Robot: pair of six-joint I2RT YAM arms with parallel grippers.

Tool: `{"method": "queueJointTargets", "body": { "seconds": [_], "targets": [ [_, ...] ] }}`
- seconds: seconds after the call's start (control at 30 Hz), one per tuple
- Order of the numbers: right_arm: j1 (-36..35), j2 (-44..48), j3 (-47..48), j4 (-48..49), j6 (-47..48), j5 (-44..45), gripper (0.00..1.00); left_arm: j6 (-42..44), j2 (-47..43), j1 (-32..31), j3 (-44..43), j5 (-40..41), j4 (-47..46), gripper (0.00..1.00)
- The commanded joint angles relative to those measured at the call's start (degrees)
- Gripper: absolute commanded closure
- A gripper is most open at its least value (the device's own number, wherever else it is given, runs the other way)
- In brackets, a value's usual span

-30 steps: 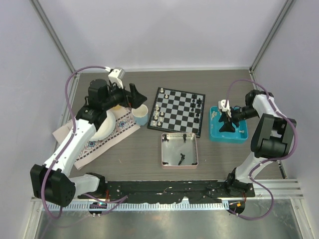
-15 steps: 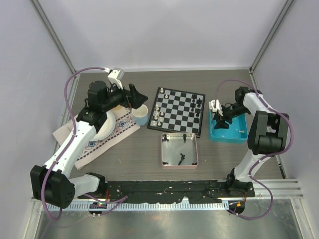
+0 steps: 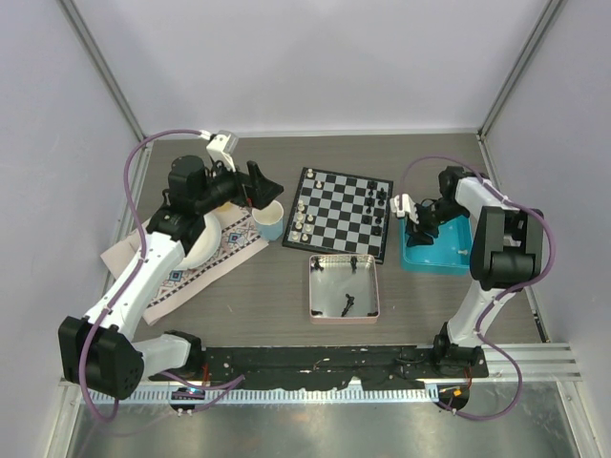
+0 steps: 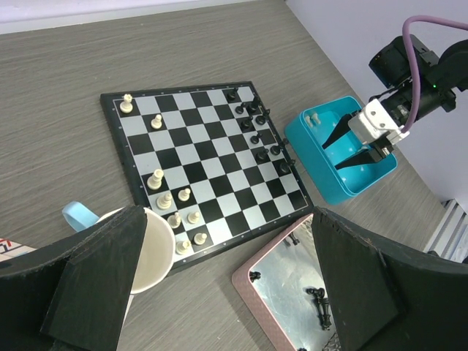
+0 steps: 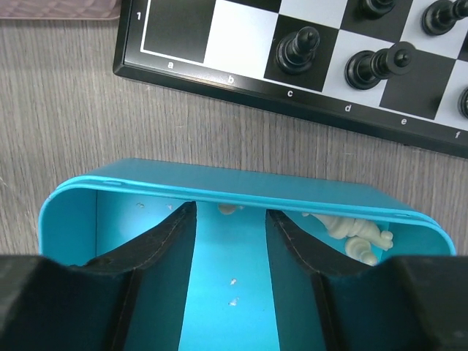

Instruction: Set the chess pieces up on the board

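Observation:
The chessboard lies mid-table with off-white pieces along its left side and black pieces on its right; it also shows in the left wrist view. My right gripper is open, its fingers dipped inside the blue tray, where several off-white pieces lie at the far wall; one piece lies between the fingertips. In the top view it hangs over the tray's left end. My left gripper is open and empty above a white cup.
A pink tray with a few black pieces sits in front of the board. A patterned cloth with a white bowl lies at the left. The cup stands beside the board's left edge.
My right gripper has moved left along the blue tray toward the board and lowered into it. The left arm has barely moved.

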State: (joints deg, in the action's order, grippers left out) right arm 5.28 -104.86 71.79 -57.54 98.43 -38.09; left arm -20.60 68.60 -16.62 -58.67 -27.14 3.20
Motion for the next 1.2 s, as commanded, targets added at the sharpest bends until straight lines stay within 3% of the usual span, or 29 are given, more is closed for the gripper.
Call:
{"method": "queueJointTargets", "body": {
  "seconds": [0.0,0.17,0.47,0.77,0.83,0.97,1.17],
  "targets": [
    [-0.6,-0.8,1.2,1.4,-1.3,0.6,0.53,0.0,-1.1,0.0,0.1,-1.2,-2.6,0.0],
    [-0.7,-1.3,0.7,1.8,-2.1,0.2,0.59,-0.1,-1.0,0.0,0.1,-1.1,-2.4,0.0],
    [-0.7,-1.0,0.5,0.4,-1.9,-1.0,0.8,-0.2,-0.6,0.0,-0.6,-1.9,-2.1,0.01],
    [-0.7,-0.9,0.1,0.1,-3.2,-2.8,0.69,-0.4,-1.3,0.0,-0.9,-2.3,-1.5,0.0],
    [-0.7,-0.9,0.1,0.1,-3.4,-3.2,0.72,-0.5,-1.4,0.0,-0.9,-2.4,-1.4,0.0],
    [-0.6,-0.9,-0.1,0.2,-4.3,-3.8,0.89,-0.6,-1.5,0.0,-1.0,-2.9,-1.2,0.0],
    [1.0,1.1,-0.8,1.6,-7.5,-2.1,0.99,-0.8,-1.7,0.0,-1.3,-4.2,-0.7,0.0]
  ]
}}
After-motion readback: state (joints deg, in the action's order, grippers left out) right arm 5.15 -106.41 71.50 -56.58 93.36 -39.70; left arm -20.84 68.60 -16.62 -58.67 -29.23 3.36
